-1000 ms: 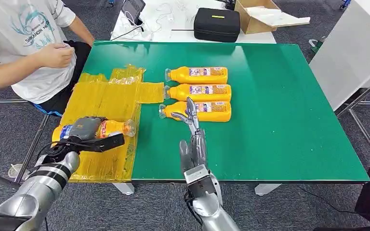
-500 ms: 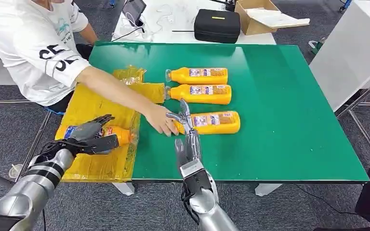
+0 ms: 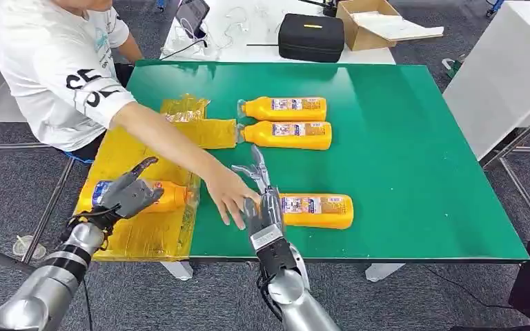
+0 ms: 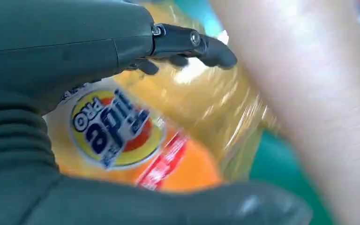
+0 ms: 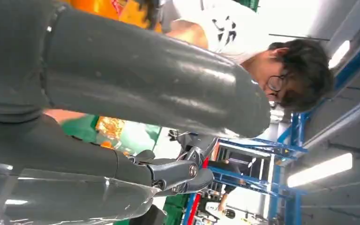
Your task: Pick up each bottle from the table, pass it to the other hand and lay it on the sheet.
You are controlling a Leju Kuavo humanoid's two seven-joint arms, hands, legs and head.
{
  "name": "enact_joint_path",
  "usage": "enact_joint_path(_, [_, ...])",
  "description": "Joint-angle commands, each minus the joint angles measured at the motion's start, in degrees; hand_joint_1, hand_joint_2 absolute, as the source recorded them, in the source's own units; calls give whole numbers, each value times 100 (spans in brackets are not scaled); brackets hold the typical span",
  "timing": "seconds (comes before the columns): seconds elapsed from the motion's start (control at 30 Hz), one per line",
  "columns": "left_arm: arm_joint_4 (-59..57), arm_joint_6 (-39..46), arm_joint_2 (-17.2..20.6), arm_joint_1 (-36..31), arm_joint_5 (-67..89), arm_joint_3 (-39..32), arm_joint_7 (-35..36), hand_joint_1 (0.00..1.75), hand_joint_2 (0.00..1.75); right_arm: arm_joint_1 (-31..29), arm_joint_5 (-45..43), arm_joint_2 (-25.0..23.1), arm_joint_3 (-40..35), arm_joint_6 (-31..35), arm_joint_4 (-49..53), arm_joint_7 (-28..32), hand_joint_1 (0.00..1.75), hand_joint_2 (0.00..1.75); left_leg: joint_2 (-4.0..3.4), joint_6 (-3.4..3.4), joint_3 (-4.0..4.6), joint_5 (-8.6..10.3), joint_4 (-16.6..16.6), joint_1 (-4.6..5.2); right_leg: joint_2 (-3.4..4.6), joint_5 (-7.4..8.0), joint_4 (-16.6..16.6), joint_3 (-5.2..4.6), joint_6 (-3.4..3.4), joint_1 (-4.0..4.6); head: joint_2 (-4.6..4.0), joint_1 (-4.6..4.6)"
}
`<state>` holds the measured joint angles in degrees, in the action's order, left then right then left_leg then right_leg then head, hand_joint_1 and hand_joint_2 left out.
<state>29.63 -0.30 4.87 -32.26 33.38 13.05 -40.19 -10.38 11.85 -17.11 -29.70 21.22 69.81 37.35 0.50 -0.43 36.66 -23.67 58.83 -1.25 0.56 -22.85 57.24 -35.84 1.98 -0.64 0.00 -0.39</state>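
Observation:
An orange bottle [image 3: 169,196] lies on its side on the yellow sheet [image 3: 134,148] at the table's left. My left hand [image 3: 130,193] hovers over its labelled end with fingers spread; in the left wrist view the bottle [image 4: 136,140] lies loose between the thumb and the fingers [image 4: 187,42]. My right hand [image 3: 262,200] stands upright and open near the front edge, holding nothing. Just to its right lies another bottle [image 3: 316,210], with a person's hand [image 3: 229,196] at its neck end. Two more bottles [image 3: 283,108] [image 3: 288,134] lie side by side mid-table.
A person in a white shirt [image 3: 55,69] leans in from the left, the arm [image 3: 165,134] stretched across the sheet between my hands. The green table [image 3: 421,158] is bare on the right. A black case [image 3: 310,34] and a cardboard box [image 3: 379,24] sit behind it.
The person reached in and pulled the nearest bottle toward the front edge and to the right. My left hand opened off the bottle on the sheet. My right hand stayed nearly in place.

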Motion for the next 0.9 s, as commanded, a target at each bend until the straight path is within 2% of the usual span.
enact_joint_path(0.03, [1389,2645,-835,389,-367,-1046,19,0,0,-272,528,179,-255,195,-501,-362,0,0,5,7,3,-1,0,0,-10,-2,-2,2,-2,2,2,0])
enact_joint_path(0.1, [1724,3024,-879,444,-768,-1100,19,0,0,-469,1177,365,-462,330,-712,-782,0,0,7,12,-11,-7,-4,2,-17,-8,-5,17,-5,2,0,0])
enact_joint_path(0.13, [1932,2839,-899,496,-1123,-1166,19,0,0,-556,1440,451,-529,311,-808,-1044,0,0,4,9,-2,-3,-4,2,-12,-4,-4,7,-4,1,0,-2])
enact_joint_path(0.27, [2010,2854,-903,530,-1263,-1212,19,0,0,-629,1546,537,-498,240,-897,-1130,0,0,-5,9,-3,-3,-5,-1,-3,0,-7,4,-2,3,0,-2])
enact_joint_path(0.3, [2028,2899,-912,547,-1320,-1233,19,0,175,-659,1750,580,-530,258,-928,-1308,0,175,-4,13,-15,-5,-7,0,-7,-2,-10,16,-4,5,0,0])
enact_joint_path(0.33, [2311,2728,-932,683,-1713,-1283,19,0,175,-700,2216,726,-528,359,-910,-1742,0,175,0,7,8,0,-3,-2,-5,1,-5,-5,-1,4,0,0])
enact_joint_path(0.43, [2572,2649,-905,893,-1761,-1265,19,0,175,-697,2499,970,-427,280,-761,-1986,0,175,-9,13,-4,-5,-5,-2,0,1,-12,9,-1,5,0,0])
enact_joint_path(0.5, [2572,2649,-905,893,-1761,-1265,19,0,175,-697,2499,970,-427,280,-761,-1986,0,175,-7,13,-6,-5,-7,1,-1,0,-12,10,0,2,0,-2])
enact_joint_path(0.53, [2734,2494,-909,1134,-1704,-1333,19,0,175,-700,2868,1249,-332,33,-641,-2399,0,175,0,12,-1,-4,-6,1,-8,-2,-10,7,0,2,0,0])
enact_joint_path(0.57, [2786,2449,-914,1203,-1734,-1363,19,0,175,-693,3036,1346,-342,-29,-584,-2548,0,175,1,11,3,-2,-7,3,-8,-1,-9,3,1,-1,0,0])
enact_joint_path(0.7, [2878,2413,-910,1323,-1703,-1370,19,0,175,-654,3203,1445,-304,-131,-465,-2690,0,175,0,9,11,-3,-3,6,-5,-2,-5,-5,0,-4,0,-2])
enact_joint_path(0.73, [2771,2380,-905,1355,-1536,-1376,19,0,175,-626,3325,1537,-291,-344,-380,-2922,0,175,-1,18,-15,-11,-6,9,-11,-10,-10,23,-3,-3,0,2])
enact_joint_path(0.77, [2904,2412,-928,1509,-1455,-1397,19,0,175,-582,3448,1718,-269,-510,-243,-3072,0,175,0,10,9,-6,-1,3,-6,-4,-5,-2,-2,0,0,-2])
enact_joint_path(0.8, [2844,2371,-912,1595,-1242,-1352,19,0,175,-528,3501,1874,-247,-747,-149,-3218,0,175,-1,14,-9,-10,-6,7,-9,-9,-8,15,-3,-2,2,-2])
enact_joint_path(0.9, [2861,2308,-951,1801,-1135,-1348,19,0,175,-345,3480,2109,-106,-942,75,-3228,0,175,6,9,6,-4,-8,8,-10,-4,-9,-1,1,-5,0,-2])
